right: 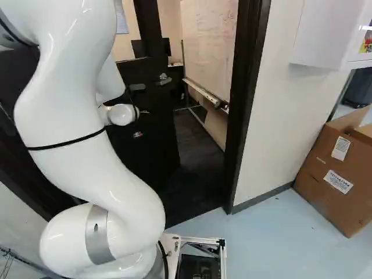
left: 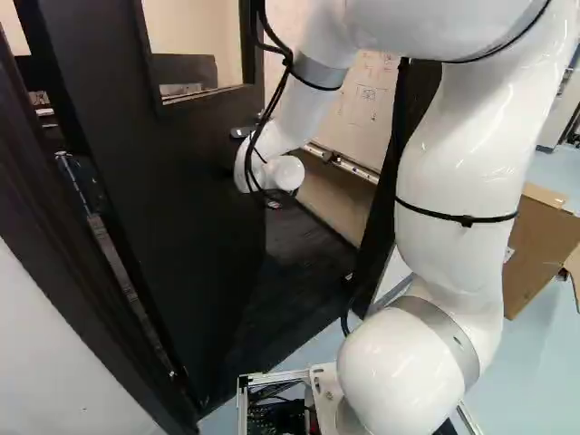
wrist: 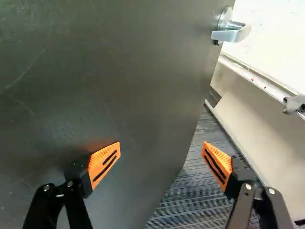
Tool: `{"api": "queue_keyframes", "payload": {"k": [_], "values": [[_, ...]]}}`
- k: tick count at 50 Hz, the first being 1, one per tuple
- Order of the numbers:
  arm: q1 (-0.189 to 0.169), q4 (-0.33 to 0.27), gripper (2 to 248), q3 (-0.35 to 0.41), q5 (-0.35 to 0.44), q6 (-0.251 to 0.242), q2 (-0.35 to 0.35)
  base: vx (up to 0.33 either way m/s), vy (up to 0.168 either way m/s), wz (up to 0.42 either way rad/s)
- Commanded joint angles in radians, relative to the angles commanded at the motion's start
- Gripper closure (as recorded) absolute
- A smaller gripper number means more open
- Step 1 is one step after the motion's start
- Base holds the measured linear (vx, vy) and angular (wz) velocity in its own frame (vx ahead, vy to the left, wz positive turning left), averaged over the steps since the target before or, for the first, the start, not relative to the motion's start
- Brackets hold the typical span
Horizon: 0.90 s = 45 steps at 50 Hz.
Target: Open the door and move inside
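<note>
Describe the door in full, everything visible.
The door is a flat, near-black panel, perhaps painted, faintly scratched, with a window in its upper part and a silvery lever handle near its free edge. It stands partly open, swung into the room ahead. The open gripper has one finger before its face, the other past its edge; I cannot tell whether they touch.
</note>
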Motion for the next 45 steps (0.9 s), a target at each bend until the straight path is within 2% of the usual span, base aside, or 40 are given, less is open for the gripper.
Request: {"api": "queue_keyframes", "payload": {"k": [45], "values": [[0.107,-0.094,3,-0.139,0.0,0.0,-0.117,0.0,0.0,0.0]]}}
